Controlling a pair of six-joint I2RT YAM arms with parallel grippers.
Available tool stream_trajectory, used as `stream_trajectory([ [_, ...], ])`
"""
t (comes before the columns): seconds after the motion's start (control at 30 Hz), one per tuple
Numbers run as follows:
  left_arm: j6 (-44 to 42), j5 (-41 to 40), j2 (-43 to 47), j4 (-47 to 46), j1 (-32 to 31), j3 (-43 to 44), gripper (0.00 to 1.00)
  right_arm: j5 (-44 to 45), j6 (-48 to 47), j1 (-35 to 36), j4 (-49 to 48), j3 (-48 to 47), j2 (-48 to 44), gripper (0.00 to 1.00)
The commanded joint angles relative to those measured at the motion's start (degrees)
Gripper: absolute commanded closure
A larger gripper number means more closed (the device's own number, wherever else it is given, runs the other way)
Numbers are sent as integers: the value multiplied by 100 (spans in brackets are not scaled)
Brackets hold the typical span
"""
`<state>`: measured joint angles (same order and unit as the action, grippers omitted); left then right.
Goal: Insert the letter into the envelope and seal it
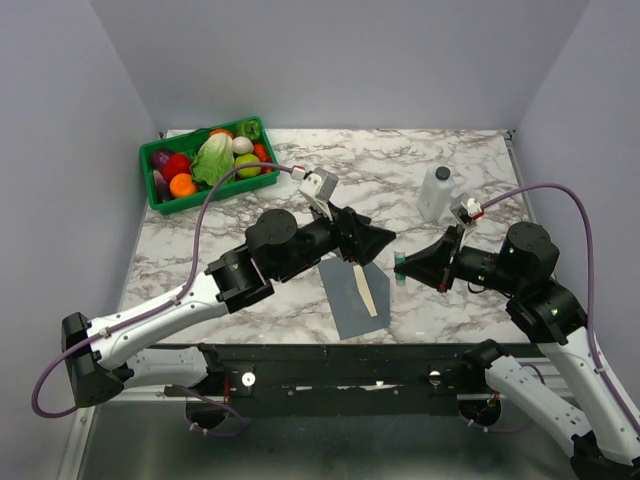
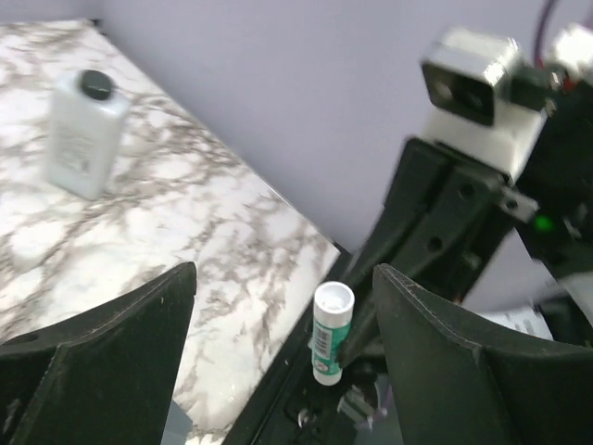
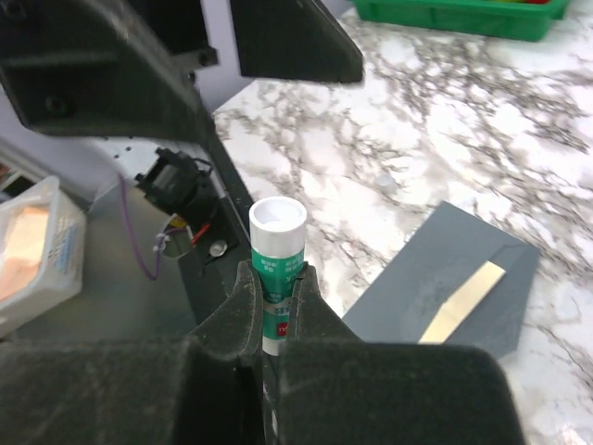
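Note:
The grey envelope [image 1: 345, 305] lies flat on the marble table near the front edge, also seen in the right wrist view [image 3: 445, 269]. A narrow cream-tan strip of the letter [image 1: 366, 290] [image 3: 463, 298] shows on it; the rest of the letter is hidden. My right gripper [image 1: 405, 265] [image 3: 275, 278] is shut on a green-and-white glue stick [image 1: 400, 266] [image 3: 278, 250], held above the table right of the envelope. My left gripper [image 1: 385, 243] [image 2: 284, 273] stands open just left of the stick [image 2: 331, 345], its jaws wide apart and holding nothing.
A white bottle with a black cap [image 1: 437, 192] [image 2: 83, 130] stands at the back right. A green bin [image 1: 190, 203] [image 3: 463, 14] of toy vegetables sits at the back left. The black base rail runs along the table's front edge.

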<state>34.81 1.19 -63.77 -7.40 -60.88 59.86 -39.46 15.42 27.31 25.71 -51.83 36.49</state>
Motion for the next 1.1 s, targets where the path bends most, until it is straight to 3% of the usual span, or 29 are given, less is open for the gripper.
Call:
stream_trajectory([
  [0.0,264,-1534,-118,1046,6,649,18,931,84,20,346,-151,34,99],
  [0.27,-62,-1508,-750,1943,-275,1564,21,1046,31,20,461,-143,42,99],
  [0.93,-229,-1139,-1261,2102,-697,1872,25,1046,66,20,364,-116,60,99],
  [1.07,-211,-998,-1419,2085,-697,1942,33,1002,49,20,355,-116,60,99],
])
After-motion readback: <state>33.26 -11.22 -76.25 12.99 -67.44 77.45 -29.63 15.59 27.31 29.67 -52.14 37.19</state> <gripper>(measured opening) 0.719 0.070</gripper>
